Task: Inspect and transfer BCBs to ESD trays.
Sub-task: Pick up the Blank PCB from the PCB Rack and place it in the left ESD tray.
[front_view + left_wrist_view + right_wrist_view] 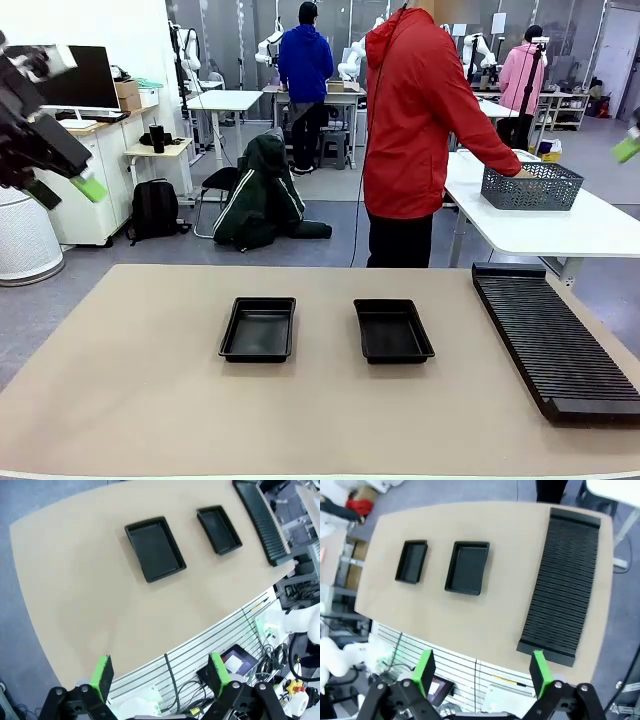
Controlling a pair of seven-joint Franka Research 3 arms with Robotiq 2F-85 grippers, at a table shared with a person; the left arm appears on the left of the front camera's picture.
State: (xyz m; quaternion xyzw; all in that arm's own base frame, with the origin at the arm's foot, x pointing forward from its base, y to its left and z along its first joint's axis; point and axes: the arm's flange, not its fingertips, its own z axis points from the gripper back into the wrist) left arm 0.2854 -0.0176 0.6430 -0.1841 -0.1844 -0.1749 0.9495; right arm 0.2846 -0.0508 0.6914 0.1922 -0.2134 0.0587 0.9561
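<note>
Two empty black ESD trays lie side by side mid-table, the left tray [258,330] [155,548] [412,561] and the right tray [392,330] [219,529] [467,567]. The BCBs are out of view. My left gripper [65,190] [161,675] hangs open high above the table's left edge, holding nothing. My right gripper [481,672] is open and empty too, high over the near right side; one of its green pads [628,148] shows at the front view's right edge. Both are far from the trays.
A long black ribbed rack [555,340] [262,520] [565,595] lies along the table's right side. A person in a red jacket [415,120] stands at the far edge, one hand at a dark mesh basket [530,186] on a white side table.
</note>
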